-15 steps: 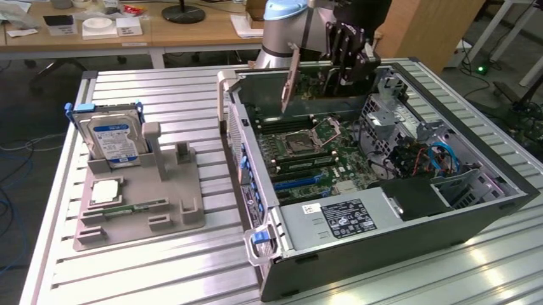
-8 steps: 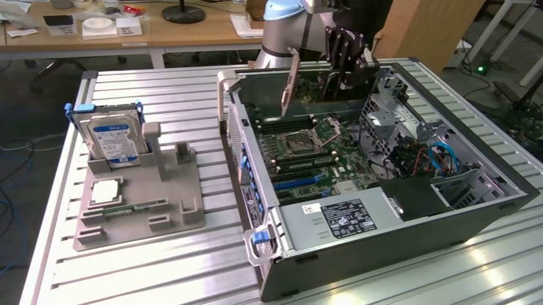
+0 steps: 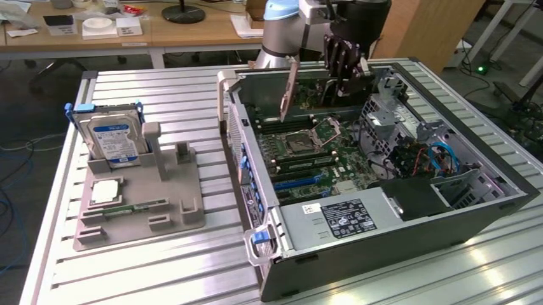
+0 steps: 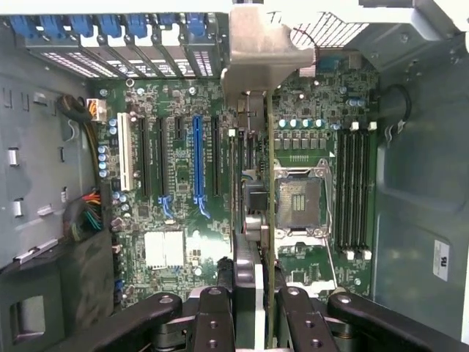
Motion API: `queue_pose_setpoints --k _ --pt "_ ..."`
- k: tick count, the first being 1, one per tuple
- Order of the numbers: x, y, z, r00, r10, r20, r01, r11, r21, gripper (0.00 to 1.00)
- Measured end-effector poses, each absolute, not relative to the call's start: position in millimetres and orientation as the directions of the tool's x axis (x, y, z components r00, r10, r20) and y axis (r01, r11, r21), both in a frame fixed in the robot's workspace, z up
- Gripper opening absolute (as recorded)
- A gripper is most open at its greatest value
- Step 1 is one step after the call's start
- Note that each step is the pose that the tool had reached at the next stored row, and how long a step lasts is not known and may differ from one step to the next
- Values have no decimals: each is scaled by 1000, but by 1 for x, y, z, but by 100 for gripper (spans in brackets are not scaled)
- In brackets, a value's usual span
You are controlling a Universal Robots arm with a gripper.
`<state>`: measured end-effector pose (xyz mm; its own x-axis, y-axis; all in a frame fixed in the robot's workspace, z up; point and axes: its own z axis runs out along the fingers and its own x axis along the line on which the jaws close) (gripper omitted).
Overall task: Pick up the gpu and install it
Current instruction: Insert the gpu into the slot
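- Nearest in the exterior view, the ribbed metal worktop (image 3: 152, 267) is carrying an open computer case (image 3: 398, 248), which is lying on its side with its power supply (image 3: 339, 219) at the near end.
- On the exterior view's left, a grey tray (image 3: 182, 213) is sitting just beside the case and holding a memory stick (image 3: 136, 208), a square processor chip (image 3: 106, 190) and, further back, an upright hard drive (image 3: 114, 143) with a blue label.
- Inside the case, the motherboard (image 3: 314, 165) is lying face up, with its empty processor socket (image 3: 304, 141) near the middle.
- Further back, the gripper (image 3: 344, 92) is reaching down into the case from above and grasping the gpu (image 3: 290, 86), with its fingers (image 4: 212, 323) clamping the card from both sides.
- The gpu is standing on edge over the far part of the motherboard, slightly tilted, with its top rising above the case rim.
- In the wrist view, the silvery end bracket (image 4: 258, 59) is pointing toward the case's slot wall, and the card is running between the blue expansion slot (image 4: 196, 161) and the processor socket.
- Whether the card's lower edge is touching the board cannot be told.
- Behind the gripper, the arm (image 3: 284, 32) is rising at the worktop's far edge, and a wooden desk (image 3: 195, 32) is standing beyond it.
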<state>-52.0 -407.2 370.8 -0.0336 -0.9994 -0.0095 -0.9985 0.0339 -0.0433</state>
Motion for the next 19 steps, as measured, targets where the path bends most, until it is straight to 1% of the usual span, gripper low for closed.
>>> queue_pose_setpoints --k 10,15,19 --pt "-52 -407 358 -33 -999 -10 -998 34 -44 28" --pt "-52 -407 357 -34 -999 -10 -998 34 -45 28" --pt "-53 -407 355 -33 -999 -10 -998 34 -58 28"
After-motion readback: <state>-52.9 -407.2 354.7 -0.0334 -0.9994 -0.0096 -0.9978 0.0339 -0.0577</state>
